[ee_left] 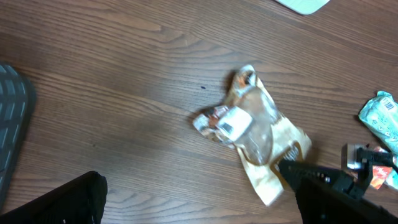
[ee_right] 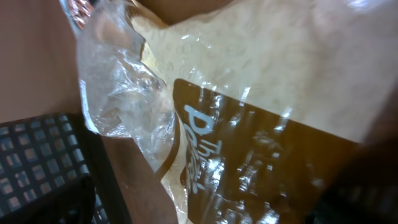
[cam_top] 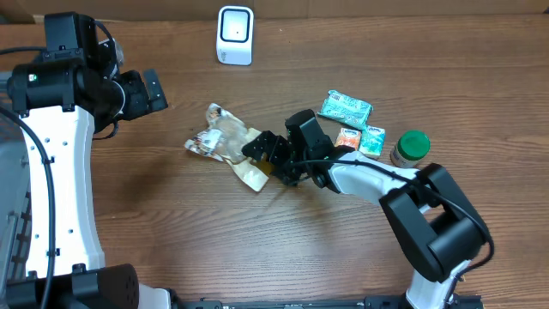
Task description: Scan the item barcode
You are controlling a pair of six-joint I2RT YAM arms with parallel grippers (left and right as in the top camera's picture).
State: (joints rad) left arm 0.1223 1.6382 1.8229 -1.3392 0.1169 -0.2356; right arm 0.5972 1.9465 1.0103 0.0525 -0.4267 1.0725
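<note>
The crumpled snack bag [cam_top: 225, 137] lies on the wooden table [cam_top: 171, 223] near its middle, below the white scanner [cam_top: 235, 34] that stands at the far edge. From overhead, the right gripper [cam_top: 270, 159] sits low at the bag's tan lower end with its jaws spread wide on either side of it. The left gripper [cam_top: 153, 90] hangs well apart at the upper left, also spread open and holding nothing. To the right lie teal packets [cam_top: 346, 107] and a green-lidded jar [cam_top: 412, 148]. The left wrist view shows a white patch [ee_left: 235, 122] on the bag's clear, wrinkled middle. The right wrist view, pressed close, shows a brown band with pale script [ee_right: 205, 137] and a dark gridded basket beyond the plastic.
</note>
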